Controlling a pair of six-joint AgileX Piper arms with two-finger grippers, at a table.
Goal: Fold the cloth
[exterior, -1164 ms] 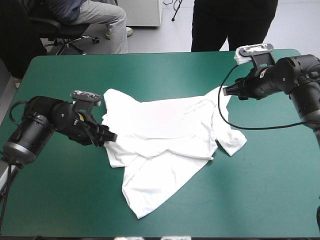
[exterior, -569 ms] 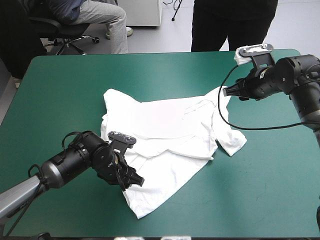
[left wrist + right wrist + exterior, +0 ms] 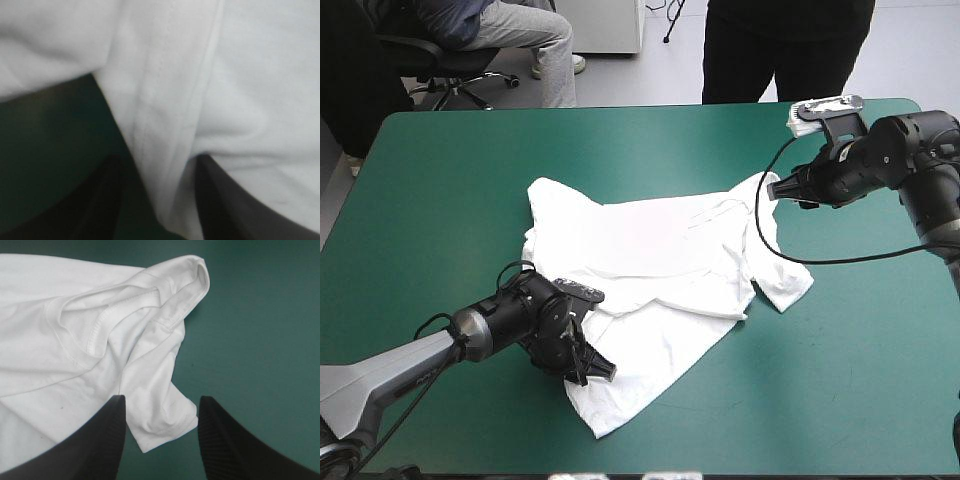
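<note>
The white T-shirt (image 3: 650, 270) lies spread but rumpled in the middle of the table, one corner reaching toward the near edge. My left gripper (image 3: 597, 369) is low at the shirt's near-left hem. In the left wrist view its black fingers (image 3: 107, 200) stand apart, open, with a stitched fold of the T-shirt (image 3: 165, 125) running between them. My right gripper (image 3: 775, 187) hovers at the shirt's far-right side. It is open too, and a folded sleeve corner (image 3: 162, 422) lies on the cover between its fingers (image 3: 102, 445), with the collar (image 3: 102, 327) ahead.
Bare teal-green cover (image 3: 450, 190) surrounds the shirt on every side. The table's near edge lies a short way beyond the shirt's lowest corner (image 3: 603, 430).
My left arm has swung from the shirt's left edge toward the near side and now sits at the near-left hem. The right gripper has barely shifted. The shirt lies as before.
</note>
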